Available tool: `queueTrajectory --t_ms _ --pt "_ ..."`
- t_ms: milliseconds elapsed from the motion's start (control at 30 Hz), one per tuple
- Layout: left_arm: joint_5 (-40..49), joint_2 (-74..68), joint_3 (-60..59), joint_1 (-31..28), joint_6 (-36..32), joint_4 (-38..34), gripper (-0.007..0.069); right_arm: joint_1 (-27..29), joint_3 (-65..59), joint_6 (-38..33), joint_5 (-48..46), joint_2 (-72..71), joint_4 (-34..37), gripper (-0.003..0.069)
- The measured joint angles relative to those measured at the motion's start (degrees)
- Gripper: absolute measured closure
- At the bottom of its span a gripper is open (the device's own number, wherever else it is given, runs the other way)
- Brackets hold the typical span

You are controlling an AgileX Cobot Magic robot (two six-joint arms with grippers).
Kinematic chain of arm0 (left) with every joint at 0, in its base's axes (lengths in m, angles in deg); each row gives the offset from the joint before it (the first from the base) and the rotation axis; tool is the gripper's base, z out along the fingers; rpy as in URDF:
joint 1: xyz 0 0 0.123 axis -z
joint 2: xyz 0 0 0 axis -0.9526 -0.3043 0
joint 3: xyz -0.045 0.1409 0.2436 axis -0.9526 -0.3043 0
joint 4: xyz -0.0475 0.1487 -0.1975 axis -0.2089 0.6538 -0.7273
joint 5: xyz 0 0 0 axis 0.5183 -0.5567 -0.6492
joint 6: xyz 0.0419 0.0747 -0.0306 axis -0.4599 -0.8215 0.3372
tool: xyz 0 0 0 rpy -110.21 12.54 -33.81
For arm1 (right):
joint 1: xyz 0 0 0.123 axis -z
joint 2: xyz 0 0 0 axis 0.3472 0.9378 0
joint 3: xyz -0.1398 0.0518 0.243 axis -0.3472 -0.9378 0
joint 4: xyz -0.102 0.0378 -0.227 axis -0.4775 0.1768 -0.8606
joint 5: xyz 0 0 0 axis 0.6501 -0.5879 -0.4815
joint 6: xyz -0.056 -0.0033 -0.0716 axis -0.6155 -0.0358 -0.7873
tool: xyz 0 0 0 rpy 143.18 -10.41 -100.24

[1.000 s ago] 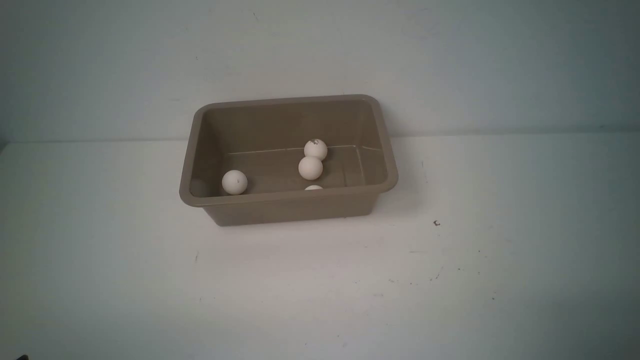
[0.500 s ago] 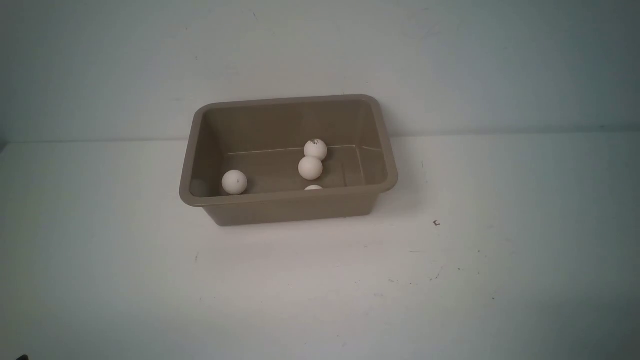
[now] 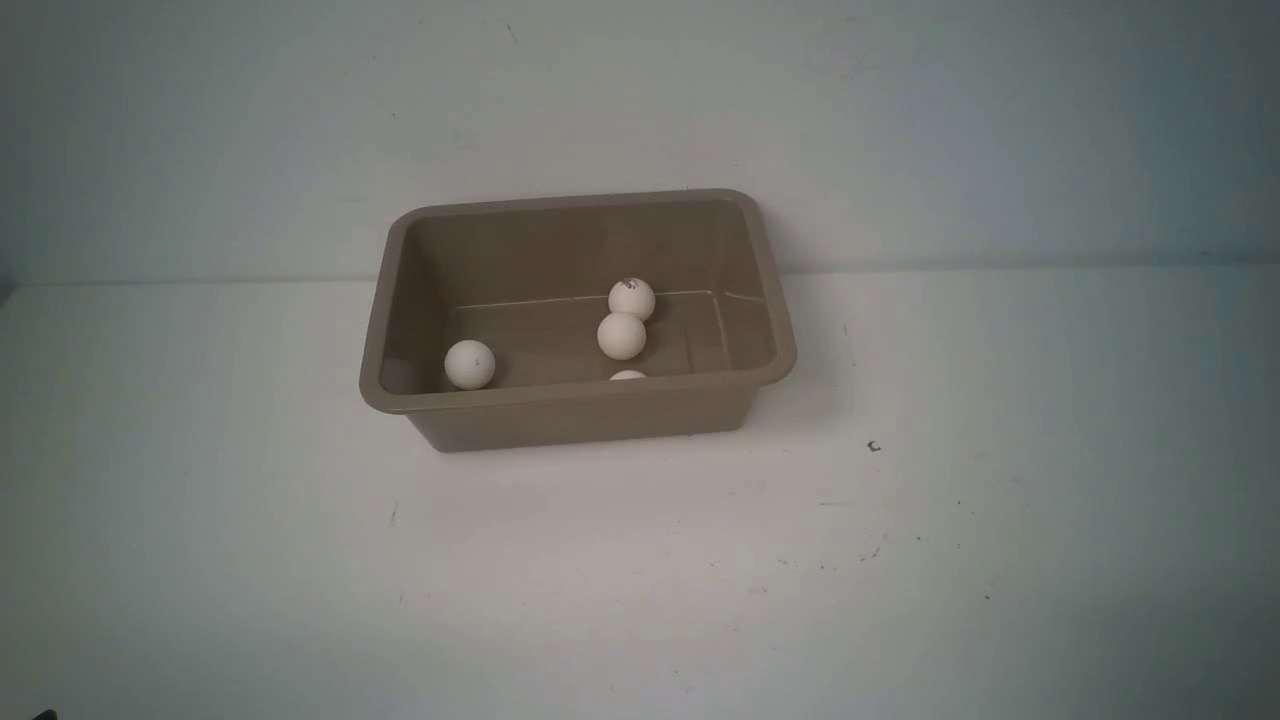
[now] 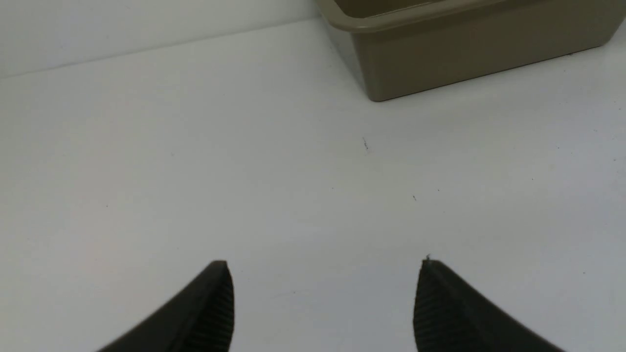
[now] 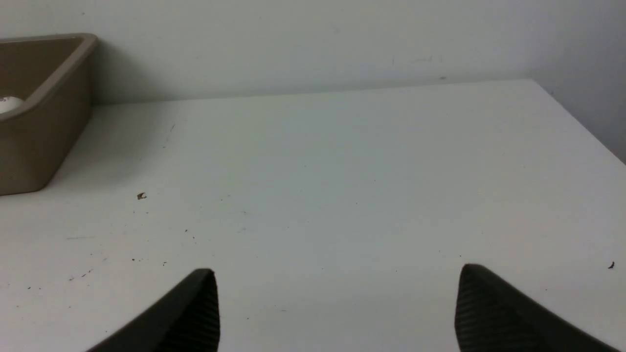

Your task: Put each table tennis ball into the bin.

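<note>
The taupe-brown bin (image 3: 575,395) stands at the back middle of the white table. Inside it lie several white table tennis balls: one at the near left (image 3: 469,364), two touching near the middle (image 3: 621,336) (image 3: 631,299), and one mostly hidden behind the near wall (image 3: 628,375). Only a dark tip of my left gripper shows in the front view. My left gripper (image 4: 324,266) hangs open over bare table, with the bin's corner (image 4: 440,63) ahead of it. My right gripper (image 5: 337,274) is open too, empty, with the bin (image 5: 39,122) far off to one side and a sliver of ball (image 5: 9,103) inside.
A small dark speck (image 3: 873,446) lies on the table right of the bin. The wall rises close behind the bin. The table's right edge (image 5: 582,124) shows in the right wrist view.
</note>
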Motion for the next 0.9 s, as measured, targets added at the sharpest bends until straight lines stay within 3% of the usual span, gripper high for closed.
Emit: queueTrajectory --t_ms 300,900 --pt "0.0 0.0 0.0 0.0 0.0 0.0 0.0178 -4.8 0.0 0.0 0.0 0.0 0.0 0.0071" --pt "0.0 0.0 0.0 0.0 0.0 -0.02 0.0178 -5.07 0.0 0.06 0.0 0.0 0.0 0.0071"
